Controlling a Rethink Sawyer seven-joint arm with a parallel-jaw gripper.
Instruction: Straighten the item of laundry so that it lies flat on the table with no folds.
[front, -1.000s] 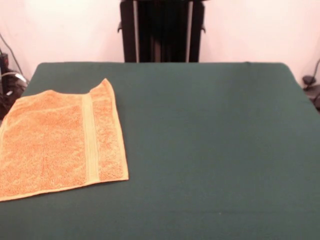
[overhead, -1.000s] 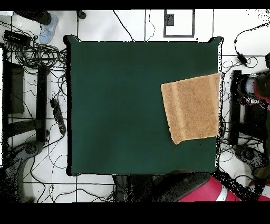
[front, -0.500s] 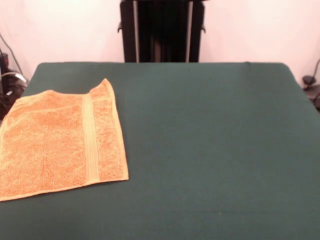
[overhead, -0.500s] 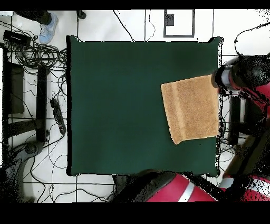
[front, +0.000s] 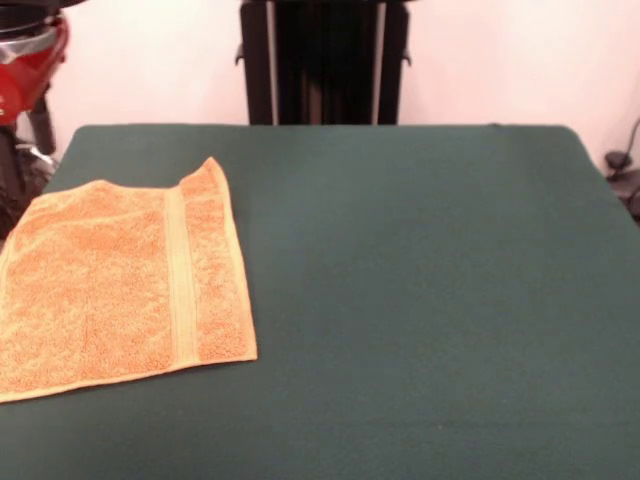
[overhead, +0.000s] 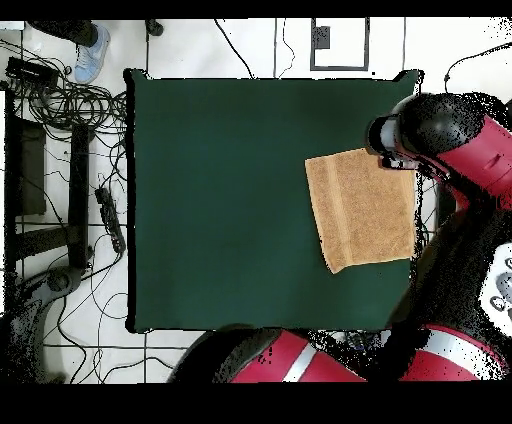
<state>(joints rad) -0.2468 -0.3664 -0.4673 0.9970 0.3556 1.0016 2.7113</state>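
Currently, item one: the table (front: 420, 300) (overhead: 230, 200), a large rectangle under dark green cloth, filling most of both views

Item two: my arm (overhead: 455, 150) (front: 25, 55), red and black. From overhead it rises along the table's right side and its dark rounded end sits over the table's right edge, at the towel's upper right corner. The front view catches only a red and black part of it in the top left corner, above and beyond the table edge

Item three: the towel (front: 115, 280) (overhead: 365, 208), small, roughly square, orange-tan terry, lying at the left edge of the table in the front view and at the right edge from overhead. One ribbed band runs across it near its inner side; in the front view the far corner by that band stands up in a point

Item four: my gripper, under the arm's end; it is spread wide
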